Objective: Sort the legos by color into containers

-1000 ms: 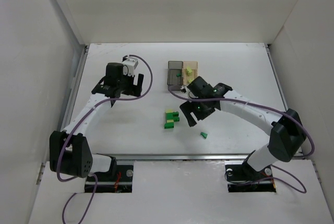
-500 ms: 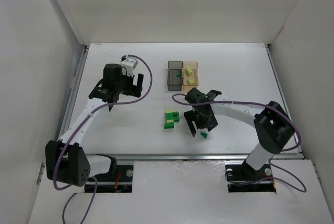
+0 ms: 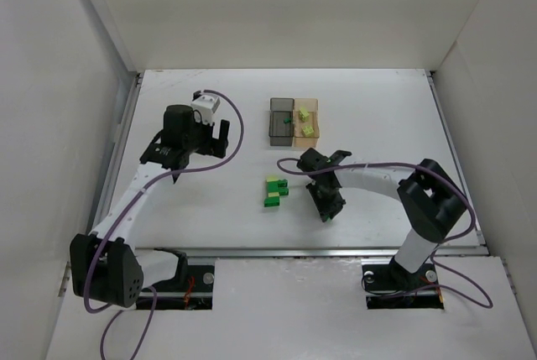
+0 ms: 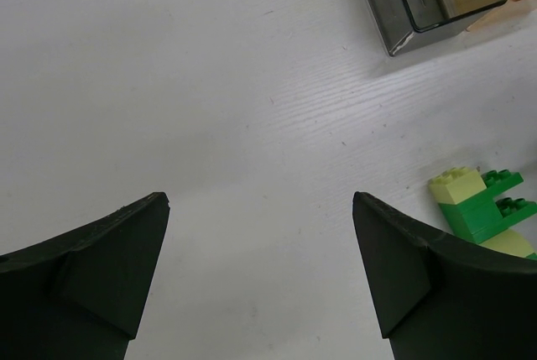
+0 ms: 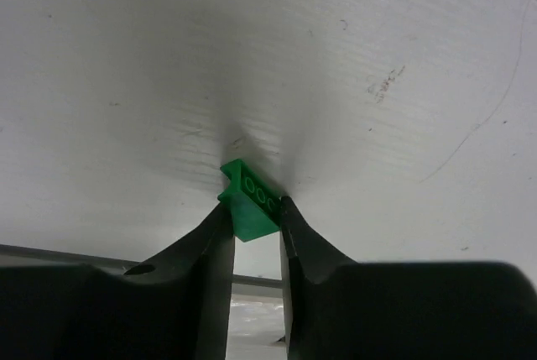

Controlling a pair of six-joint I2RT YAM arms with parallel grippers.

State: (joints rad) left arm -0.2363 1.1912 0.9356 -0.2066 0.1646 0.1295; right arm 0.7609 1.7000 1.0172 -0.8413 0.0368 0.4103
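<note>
Gripping a single green brick (image 5: 250, 202) with the right gripper (image 5: 253, 213): both fingers (image 5: 216, 242) are pressing on its sides at lower centre of the right wrist frame, and the brick is sitting right at the table (image 3: 377, 108) surface. In the overhead frame that gripper is pointing down just right of centre, near the lower edge of the table. The left gripper (image 4: 260, 200) is hanging with its jaws spread wide and nothing between them, left of centre in the overhead frame.

A small pile of bricks (image 3: 273, 190), dark green and pale yellow-green stuck together, is lying at centre of the overhead frame, just left of the right gripper. It is also showing at the lower right of the left wrist frame.

The two joined boxes are sitting upper centre: dark grey box (image 3: 279, 122) on the left, tan box (image 3: 312, 106) on the right. Two yellow-green bricks (image 3: 304, 113) are lying inside the tan one.
</note>
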